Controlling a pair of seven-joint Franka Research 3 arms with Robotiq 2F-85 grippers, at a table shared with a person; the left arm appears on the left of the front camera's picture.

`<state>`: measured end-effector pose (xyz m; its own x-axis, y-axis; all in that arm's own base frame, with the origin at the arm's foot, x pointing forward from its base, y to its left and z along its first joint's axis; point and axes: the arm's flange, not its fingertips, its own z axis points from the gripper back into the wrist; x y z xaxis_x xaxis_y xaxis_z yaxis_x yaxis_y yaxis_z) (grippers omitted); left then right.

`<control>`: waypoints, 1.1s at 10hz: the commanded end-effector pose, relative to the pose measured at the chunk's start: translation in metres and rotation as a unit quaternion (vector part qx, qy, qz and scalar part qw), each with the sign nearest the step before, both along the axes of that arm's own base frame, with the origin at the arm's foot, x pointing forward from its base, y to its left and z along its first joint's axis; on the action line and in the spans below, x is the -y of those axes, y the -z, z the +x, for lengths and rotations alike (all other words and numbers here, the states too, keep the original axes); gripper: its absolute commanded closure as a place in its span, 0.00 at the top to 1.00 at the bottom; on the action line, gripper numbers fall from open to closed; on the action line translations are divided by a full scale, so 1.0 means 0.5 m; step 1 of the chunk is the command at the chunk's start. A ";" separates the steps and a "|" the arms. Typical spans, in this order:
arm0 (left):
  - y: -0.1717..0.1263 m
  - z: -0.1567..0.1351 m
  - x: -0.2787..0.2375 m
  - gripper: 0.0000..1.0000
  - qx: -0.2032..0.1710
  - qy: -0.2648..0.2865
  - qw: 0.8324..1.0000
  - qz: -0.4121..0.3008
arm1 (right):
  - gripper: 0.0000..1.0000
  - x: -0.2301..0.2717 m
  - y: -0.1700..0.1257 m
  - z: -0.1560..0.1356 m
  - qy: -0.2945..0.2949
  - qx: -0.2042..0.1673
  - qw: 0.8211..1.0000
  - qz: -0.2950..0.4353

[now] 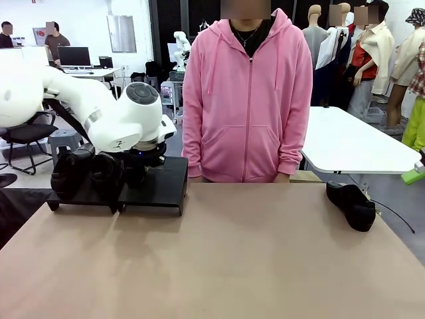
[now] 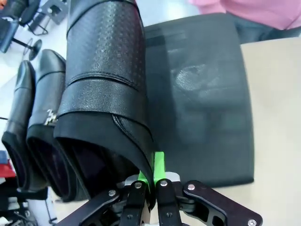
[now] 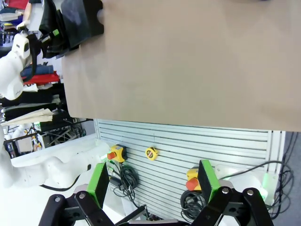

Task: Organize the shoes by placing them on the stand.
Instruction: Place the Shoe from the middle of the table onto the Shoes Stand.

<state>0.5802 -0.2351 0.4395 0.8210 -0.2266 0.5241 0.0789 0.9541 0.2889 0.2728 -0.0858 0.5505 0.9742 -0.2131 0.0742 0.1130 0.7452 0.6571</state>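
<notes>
My left gripper [image 2: 151, 181] is shut on the heel rim of a black glossy shoe [image 2: 106, 80], toe pointing away, at the left edge of the stand's bare right platform [image 2: 202, 103]. Two more shoes [image 2: 44, 122] lie side by side just left of it on the stand. In the front view the left arm hangs over the stand [image 1: 159, 189] at the table's far left, with dark shoes [image 1: 73, 173] under its wrist. A single black shoe [image 1: 352, 205] lies on the table at the far right. My right gripper [image 3: 153, 183] stands open, off the table's near edge, holding nothing.
A person in a pink hoodie [image 1: 247, 100] stands at the far edge, just right of the stand. The tan tabletop [image 1: 232, 259] is bare between the stand and the lone shoe. Below the table edge is a slatted panel with buttons and cables [image 3: 150, 153].
</notes>
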 end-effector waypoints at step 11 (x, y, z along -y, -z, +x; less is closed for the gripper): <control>-0.010 -0.030 0.027 1.00 -0.001 -0.017 1.000 0.010 | 1.00 0.008 -0.002 -0.001 -0.010 0.006 1.000 -0.003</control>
<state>0.5846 -0.2525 0.4294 0.8446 -0.2246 0.4860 0.0911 0.9548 0.2830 0.2728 -0.0858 0.5504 0.9743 -0.2128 0.0739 0.1129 0.7452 0.6572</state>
